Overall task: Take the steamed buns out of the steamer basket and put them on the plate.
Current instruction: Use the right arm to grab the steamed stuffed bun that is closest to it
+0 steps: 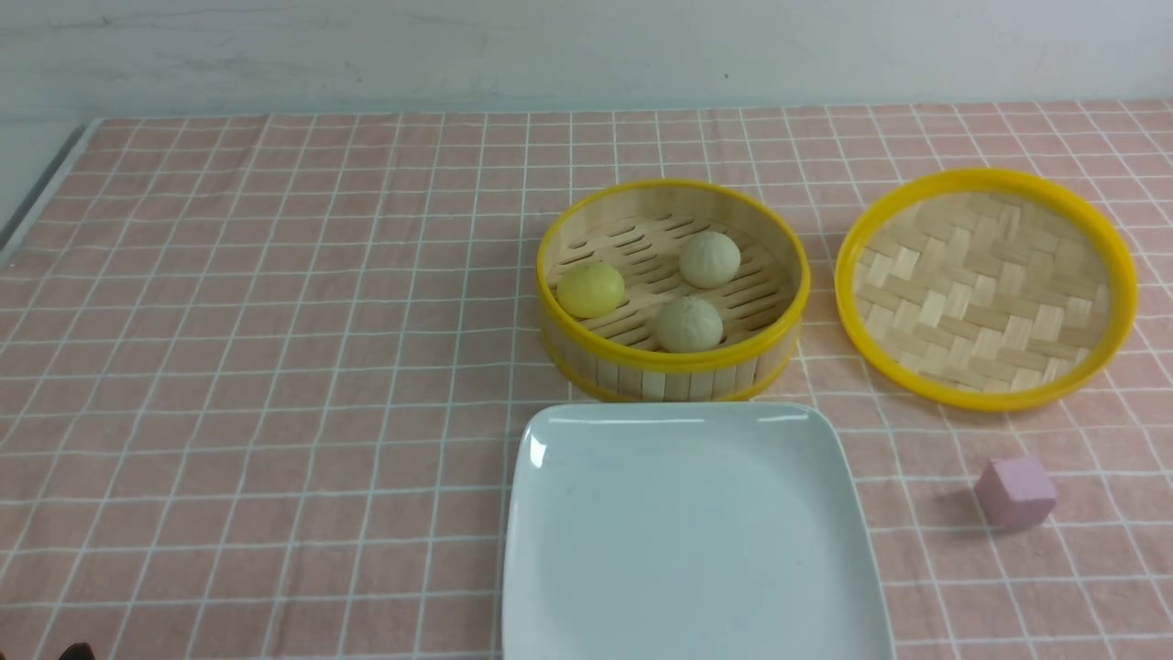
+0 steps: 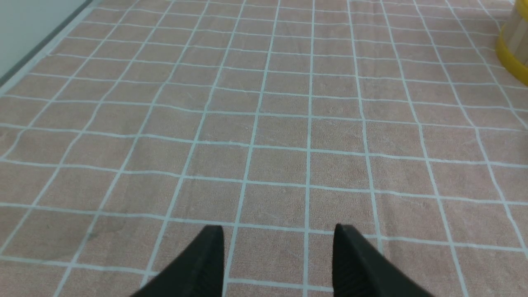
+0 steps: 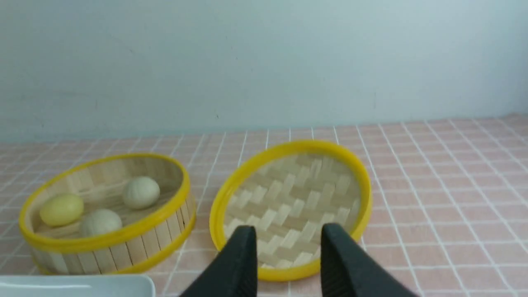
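Three buns (image 1: pixel 709 258) in basket (image 1: pixel 674 376), well apart from L/R jaws; both parted, empty.

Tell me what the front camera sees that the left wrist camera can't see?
Only the front view shows the steamed buns, the plate, the woven tray and the pink cube. Only the left wrist view shows the left end effector, open and holding nothing. Both show the checked tablecloth and the steamer basket, just its edge in the wrist view.
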